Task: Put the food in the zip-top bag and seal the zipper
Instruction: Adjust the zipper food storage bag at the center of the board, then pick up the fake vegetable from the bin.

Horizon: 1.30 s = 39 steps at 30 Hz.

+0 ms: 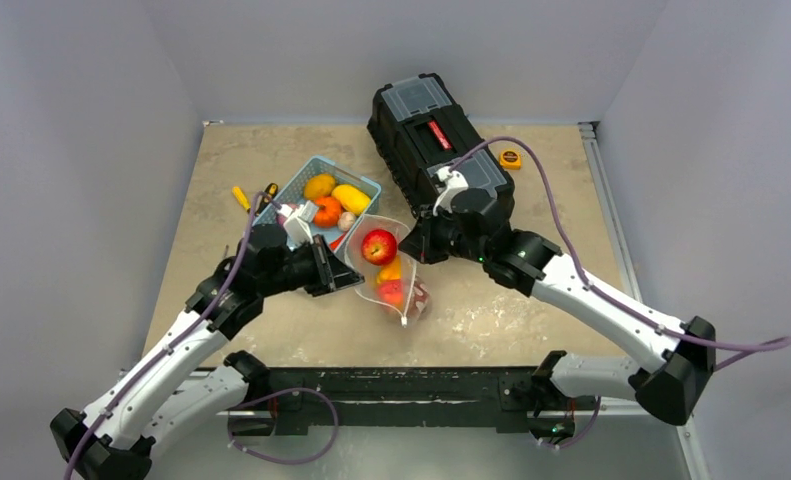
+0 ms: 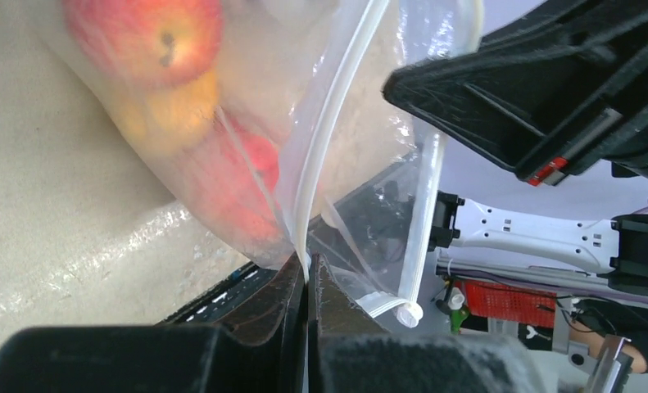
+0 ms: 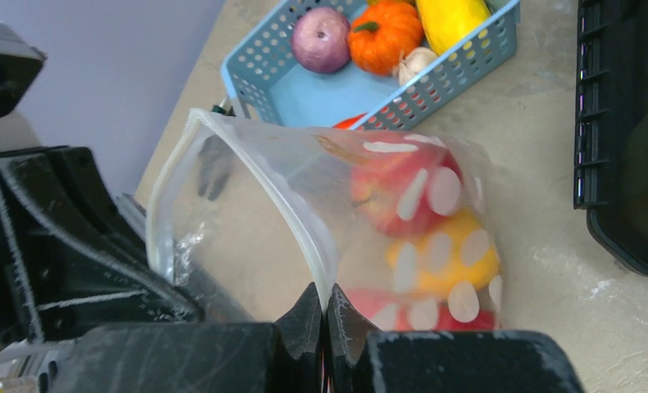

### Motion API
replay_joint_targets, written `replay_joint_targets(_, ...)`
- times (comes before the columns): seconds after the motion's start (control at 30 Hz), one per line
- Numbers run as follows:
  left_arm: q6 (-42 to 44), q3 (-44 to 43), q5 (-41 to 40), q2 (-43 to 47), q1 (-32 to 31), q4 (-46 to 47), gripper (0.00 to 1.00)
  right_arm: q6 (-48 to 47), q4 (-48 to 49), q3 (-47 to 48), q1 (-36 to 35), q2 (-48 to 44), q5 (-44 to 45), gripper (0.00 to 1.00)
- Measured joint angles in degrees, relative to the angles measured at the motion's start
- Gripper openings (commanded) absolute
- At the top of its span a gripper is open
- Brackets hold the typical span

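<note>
The clear dotted zip-top bag (image 1: pixel 399 290) hangs open between both grippers in the middle of the table. Inside it are a red apple (image 1: pixel 378 245), a yellow-orange fruit (image 1: pixel 392 269) and a red one (image 1: pixel 392 291); they also show in the right wrist view (image 3: pixel 402 192). My left gripper (image 2: pixel 307 274) is shut on the white zipper (image 2: pixel 324 139) at one side of the mouth. My right gripper (image 3: pixel 324 296) is shut on the zipper (image 3: pixel 263 180) at the other side. More food lies in the blue basket (image 1: pixel 363 186): an orange pumpkin (image 3: pixel 383 35), a purple onion (image 3: pixel 320 38) and a yellow piece (image 3: pixel 451 18).
A black toolbox (image 1: pixel 436 135) stands behind the bag, close to the right arm. Yellow-handled tools (image 1: pixel 241 198) lie left of the basket. A small orange tape measure (image 1: pixel 510 158) sits at the back right.
</note>
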<state>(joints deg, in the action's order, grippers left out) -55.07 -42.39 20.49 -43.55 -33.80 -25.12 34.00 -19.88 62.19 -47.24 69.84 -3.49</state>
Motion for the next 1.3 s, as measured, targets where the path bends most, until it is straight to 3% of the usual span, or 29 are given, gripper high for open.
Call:
replay_joint_targets(0.07,1.97,-2.29,0.24,-0.94,0.00,-1.68,0.36,-0.28,0.48,-0.46,0.00,-2.56,0.04,0.00)
replay_joint_targets(0.13,3.93,-4.46,0.37,-1.68,0.07,-3.08,0.58,-0.42,1.25,-1.20,0.00,-5.40,0.37,0.00)
replay_joint_targets(0.23,7.04,-7.06,0.44,-1.20,0.33,-5.46,0.75,-0.31,2.05,-2.21,0.00,-7.30,1.14,0.00)
replay_joint_targets(0.33,11.02,-9.79,-0.96,1.29,0.98,-10.27,0.84,-0.15,2.71,-3.52,0.00,-7.17,1.38,0.00)
replay_joint_targets(0.5,19.69,-21.29,-7.13,2.36,3.61,-20.28,0.88,-0.15,2.75,-4.37,0.00,-6.47,1.44,0.00)
replay_joint_targets(0.67,28.55,-32.22,-11.34,-3.34,12.13,-24.02,0.91,-0.15,3.30,-4.39,0.00,-6.43,1.27,0.00)
replay_joint_targets(0.87,35.12,-41.27,-16.55,-22.29,17.84,-25.53,0.92,-0.15,3.65,-4.48,0.00,-6.47,1.22,0.00)
replay_joint_targets(1.1,40.89,-53.33,-24.68,-48.48,19.71,-27.15,0.93,-0.15,3.54,-4.48,0.00,-7.26,1.42,0.00)
replay_joint_targets(1.3,42.12,-53.05,-27.45,-58.66,21.07,-26.51,0.82,-0.15,3.52,-4.48,0.00,-7.85,1.51,0.00)
